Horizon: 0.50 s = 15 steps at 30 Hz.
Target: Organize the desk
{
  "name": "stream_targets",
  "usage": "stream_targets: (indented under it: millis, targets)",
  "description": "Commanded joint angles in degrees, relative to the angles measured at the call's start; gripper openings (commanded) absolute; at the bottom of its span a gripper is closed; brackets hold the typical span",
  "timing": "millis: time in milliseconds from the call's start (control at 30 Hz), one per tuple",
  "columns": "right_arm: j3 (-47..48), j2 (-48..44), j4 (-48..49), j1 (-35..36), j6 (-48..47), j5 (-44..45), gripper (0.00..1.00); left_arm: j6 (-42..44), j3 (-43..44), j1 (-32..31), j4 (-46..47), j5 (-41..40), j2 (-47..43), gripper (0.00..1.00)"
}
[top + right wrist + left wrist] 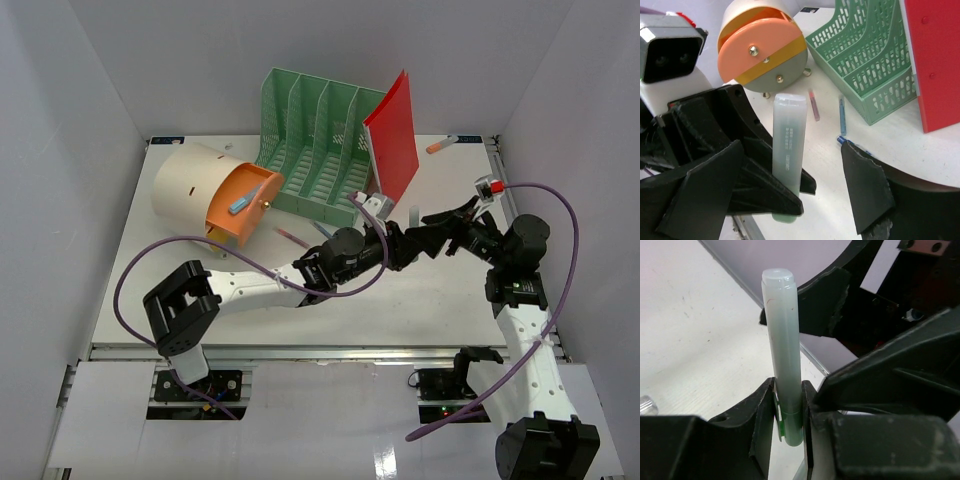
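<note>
The desk is a large white tabletop. My left gripper reaches to the middle right and is shut on a pale green marker, gripping its lower end and holding it above the desk. My right gripper faces it, open, with its jaws spread on either side of the marker. In the left wrist view one right finger lies close beside the marker's upper part. I cannot tell whether it touches.
A green file rack stands at the back with a red folder leaning in its right end. A beige cylinder with an orange face lies at the left. A pink pen and blue pens lie loose. An orange marker lies at the back right.
</note>
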Motion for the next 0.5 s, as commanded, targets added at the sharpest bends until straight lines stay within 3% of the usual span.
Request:
stream_targets:
  millis: [0,200,367,467]
  targets:
    - [0.98,-1.98,0.52,0.13,-6.54,-3.78,0.92,-0.17,-1.87,-0.17,-2.86,-3.44,-6.21,0.06]
    - [0.77,-6.03,0.13,-1.02,-15.86,-10.56,0.97,-0.94,-4.27,0.72,-15.29,-5.16,-12.57,0.02]
    - [-1.57,-8.85,0.39,-4.98,-18.15,-21.84,0.98,1.32,-0.03,1.76,-44.33,-6.71,-20.64,0.0]
    - [-3.35,-10.64,1.58,-6.7,-18.07,-23.69,0.98,2.19,2.93,2.26,-55.68,-10.51,-26.87,0.0]
